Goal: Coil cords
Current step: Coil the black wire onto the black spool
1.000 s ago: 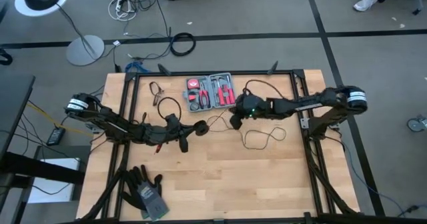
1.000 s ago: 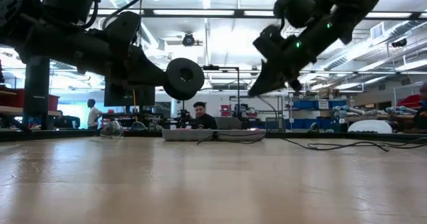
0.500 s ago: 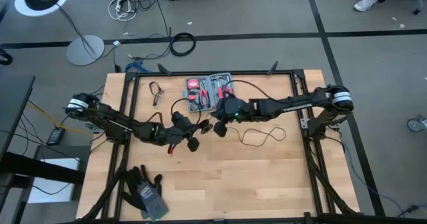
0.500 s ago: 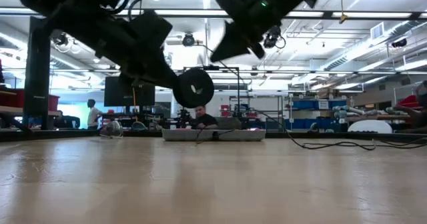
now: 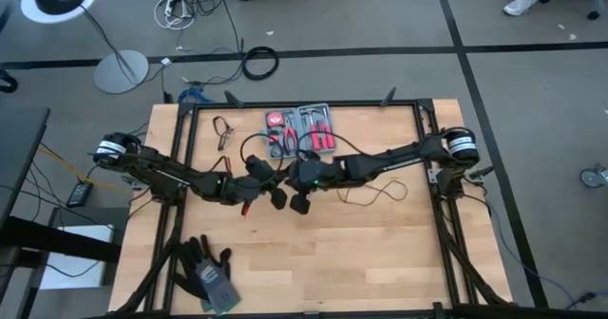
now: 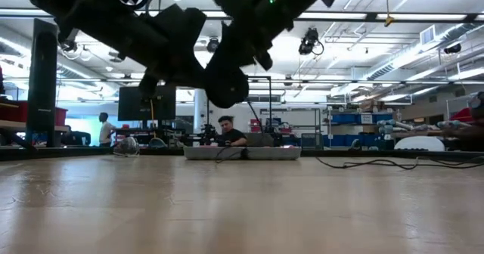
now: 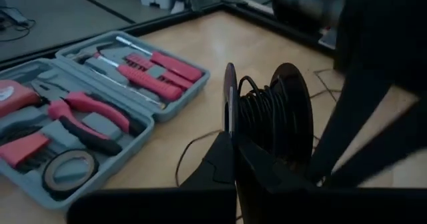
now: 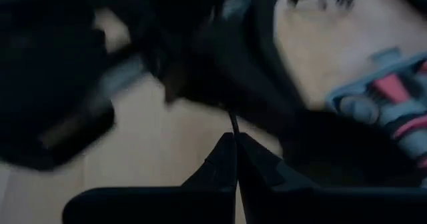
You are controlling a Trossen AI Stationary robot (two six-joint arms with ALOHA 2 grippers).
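Fingers [image 7: 223, 161] pinching spool [image 7: 270, 117], probably black-wound

Surface [image 5: 361, 253]: light wooden top with a black frame along its edges, centre of the high view.
Tool kit [image 5: 299, 129]: open grey case holding red-handled tools, lying at the upper centre of the surface, near the far edge.
Glasses: dark-framed pair, lying left of the tool kit in the upper left part of the surface.
Gloves [image 5: 207, 270]: dark grey pair, lying at the lower left of the surface, near the front edge.
Cord [image 5: 375, 194]: thin black wire in loose loops on the wood, right of centre.
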